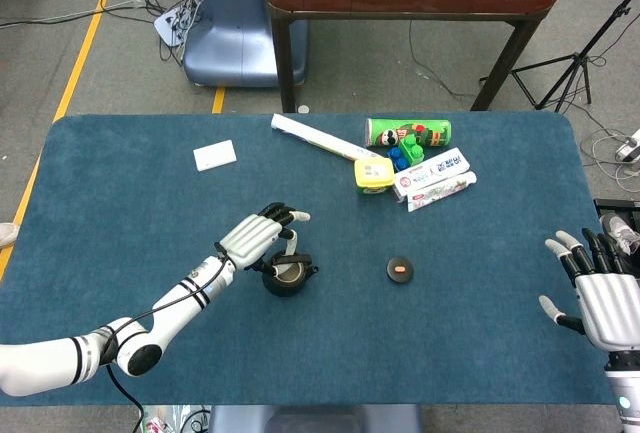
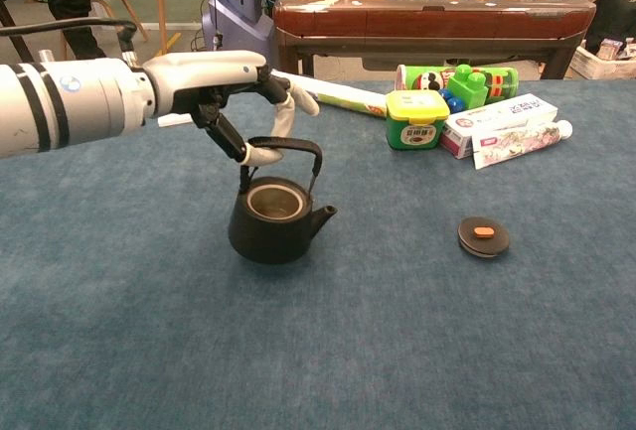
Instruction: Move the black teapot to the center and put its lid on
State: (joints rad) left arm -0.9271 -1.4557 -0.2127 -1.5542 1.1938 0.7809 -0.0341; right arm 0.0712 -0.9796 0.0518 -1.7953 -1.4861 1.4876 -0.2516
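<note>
Blue table (image 1: 480, 303) | left hand (image 2: 224, 82) fingers hold teapot (image 2: 275, 221) | right hand (image 1: 605, 298) fingers spread

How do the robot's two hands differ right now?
The left hand is curled over the black teapot, holding its handle near the table's middle; the right hand holds nothing, its fingers spread, at the table's right edge. Both are silver-backed with dark fingers.

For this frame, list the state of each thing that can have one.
black teapot: uncovered, upright, handle hooked on fingers.
lid: off, lying on the table apart from the teapot.
left hand: holds the teapot's handle.
right hand: fingers apart, holding nothing.
</note>
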